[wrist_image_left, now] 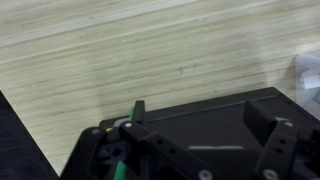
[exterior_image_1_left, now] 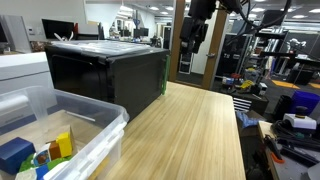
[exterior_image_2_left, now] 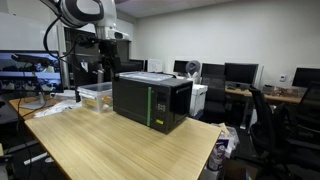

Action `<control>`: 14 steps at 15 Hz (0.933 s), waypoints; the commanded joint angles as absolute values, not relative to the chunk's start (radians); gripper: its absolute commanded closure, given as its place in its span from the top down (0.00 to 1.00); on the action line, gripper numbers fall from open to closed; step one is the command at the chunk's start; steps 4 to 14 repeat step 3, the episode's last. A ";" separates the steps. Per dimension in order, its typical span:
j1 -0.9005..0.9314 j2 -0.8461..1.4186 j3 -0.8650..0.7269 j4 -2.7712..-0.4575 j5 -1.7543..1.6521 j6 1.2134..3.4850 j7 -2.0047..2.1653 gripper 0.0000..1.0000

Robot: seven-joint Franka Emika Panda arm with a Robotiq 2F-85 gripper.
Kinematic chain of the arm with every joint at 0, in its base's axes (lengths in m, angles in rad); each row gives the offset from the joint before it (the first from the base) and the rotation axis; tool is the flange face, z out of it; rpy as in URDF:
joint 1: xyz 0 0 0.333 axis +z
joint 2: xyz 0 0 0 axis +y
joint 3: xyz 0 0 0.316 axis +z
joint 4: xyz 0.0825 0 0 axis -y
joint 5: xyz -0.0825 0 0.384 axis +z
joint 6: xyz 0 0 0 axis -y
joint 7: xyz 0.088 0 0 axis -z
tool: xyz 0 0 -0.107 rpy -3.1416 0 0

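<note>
A black microwave (exterior_image_1_left: pixel 110 75) stands on a light wooden table (exterior_image_1_left: pixel 190 130); it shows in both exterior views (exterior_image_2_left: pixel 150 100). My gripper (exterior_image_1_left: pixel 197 35) hangs in the air near the microwave's far side (exterior_image_2_left: pixel 108 48). In the wrist view the two fingers (wrist_image_left: pixel 205 125) stand apart with nothing between them, and the microwave's black front (wrist_image_left: pixel 200 115) lies below them next to bare table (wrist_image_left: pixel 120 50). The gripper is open and touches nothing.
A clear plastic bin (exterior_image_1_left: pixel 70 125) with several coloured toys stands beside the microwave (exterior_image_2_left: pixel 95 97). Office desks, monitors and chairs (exterior_image_2_left: pixel 260 95) surround the table. Cluttered shelves with tools (exterior_image_1_left: pixel 285 110) stand along one table edge.
</note>
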State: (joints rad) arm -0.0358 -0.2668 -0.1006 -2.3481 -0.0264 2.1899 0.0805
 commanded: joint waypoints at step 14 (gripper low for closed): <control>-0.052 -0.267 -0.085 -2.346 -0.021 2.188 0.076 1.00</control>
